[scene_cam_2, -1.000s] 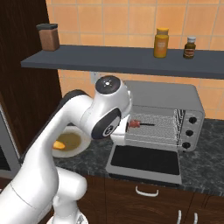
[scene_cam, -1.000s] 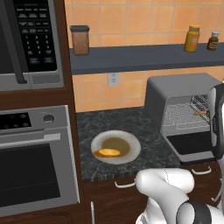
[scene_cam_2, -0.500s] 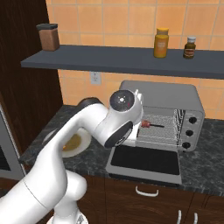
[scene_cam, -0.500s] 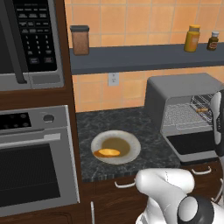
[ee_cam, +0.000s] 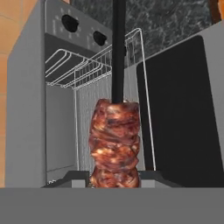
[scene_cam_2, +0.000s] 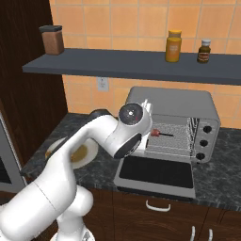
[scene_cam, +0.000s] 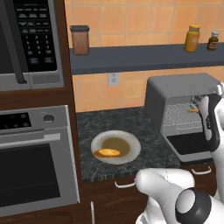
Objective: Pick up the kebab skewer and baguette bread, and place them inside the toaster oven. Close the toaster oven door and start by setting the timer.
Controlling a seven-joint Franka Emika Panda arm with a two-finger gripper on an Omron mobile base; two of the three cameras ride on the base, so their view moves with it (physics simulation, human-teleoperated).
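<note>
In the hand view my gripper [ee_cam: 114,177] is shut on the kebab skewer [ee_cam: 114,142], gripping its brown meat chunks, and the dark stick points into the toaster oven [ee_cam: 30,100] between the wire racks [ee_cam: 83,68]. From the right base view the kebab skewer [scene_cam_2: 161,134] hangs at the mouth of the toaster oven [scene_cam_2: 172,101], just above the toaster oven door [scene_cam_2: 155,172], which lies open and flat. The baguette bread [scene_cam: 107,152] rests on a white plate [scene_cam: 131,154] left of the toaster oven [scene_cam: 179,89].
Three knobs [scene_cam_2: 203,142] run down the oven's right side. A shelf [scene_cam: 131,57] above carries a brown canister [scene_cam: 80,40] and two bottles [scene_cam: 192,38]. A built-in steel oven [scene_cam: 33,162] and a microwave [scene_cam: 28,41] fill the left. My arm [scene_cam_2: 80,160] crosses in front of the plate.
My hand has carried the skewer to the right, closer to the oven's mouth, and is still moving. The baguette and the oven door have not moved.
</note>
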